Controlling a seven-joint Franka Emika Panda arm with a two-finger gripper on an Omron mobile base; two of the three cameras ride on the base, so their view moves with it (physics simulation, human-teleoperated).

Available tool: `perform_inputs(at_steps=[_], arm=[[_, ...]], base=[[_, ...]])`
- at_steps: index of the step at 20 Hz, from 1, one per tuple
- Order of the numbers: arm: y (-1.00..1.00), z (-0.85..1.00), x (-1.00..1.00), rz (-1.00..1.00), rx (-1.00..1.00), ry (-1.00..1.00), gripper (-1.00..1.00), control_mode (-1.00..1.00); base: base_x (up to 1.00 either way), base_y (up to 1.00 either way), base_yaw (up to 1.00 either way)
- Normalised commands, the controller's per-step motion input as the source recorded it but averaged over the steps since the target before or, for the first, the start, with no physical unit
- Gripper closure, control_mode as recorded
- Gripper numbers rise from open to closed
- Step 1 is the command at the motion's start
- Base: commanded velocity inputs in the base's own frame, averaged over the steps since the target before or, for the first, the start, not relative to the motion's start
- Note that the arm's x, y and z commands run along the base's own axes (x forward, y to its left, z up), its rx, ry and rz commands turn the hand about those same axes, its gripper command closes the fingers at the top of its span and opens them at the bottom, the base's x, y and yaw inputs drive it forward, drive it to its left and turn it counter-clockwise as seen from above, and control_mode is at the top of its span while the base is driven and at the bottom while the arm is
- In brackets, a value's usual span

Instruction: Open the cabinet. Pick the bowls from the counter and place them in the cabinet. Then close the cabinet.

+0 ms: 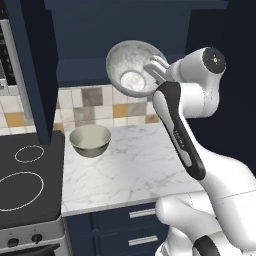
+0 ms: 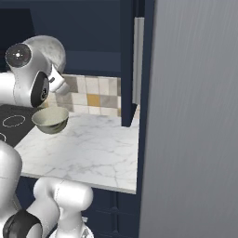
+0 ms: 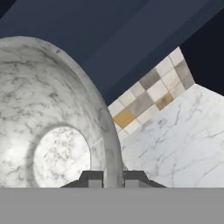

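One round marbled white-grey bowl (image 1: 131,67) sits clamped by its rim in your pincer (image 3: 107,178), upper centre; the plain beige-grey bowl (image 1: 90,140) rests on the marble bench (image 1: 135,170).

The white, grey-veined marble surface (image 1: 140,170) carries one round, deep beige-grey bowl (image 1: 90,140), near the black stovetop (image 1: 27,180).

White arm (image 1: 210,165), glossy rounded links. Black strip w/ small grey marking along forearm (image 1: 181,131). Round dark cap w/ tiny light centre dot on wrist joint (image 1: 213,58); same cap in right base view. Dark band at lower joint (image 2: 21,223). Jaws: small dark tips, grey pads (image 3: 95,182).
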Motion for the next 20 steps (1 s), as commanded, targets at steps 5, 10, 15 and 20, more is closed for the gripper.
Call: perform_inputs(at_steps=[5, 10, 15, 20], arm=[[0.27, 0.17, 0.22, 0.0, 0.03, 0.02, 1.0, -1.0], [0.12, 0.13, 0.37, 0.01, 0.02, 0.06, 1.0, -1.0], [0.01, 0.01, 0.34, 0.0, 0.01, 0.02, 1.0, -1.0], [0.13, 0.0, 0.28, 0.0, 0.0, 0.0, 1.0, -1.0]], base=[[0.0, 0.0, 0.0], [0.0, 0.0, 0.0], [0.0, 0.0, 0.0], [0.0, 0.0, 0.0]])
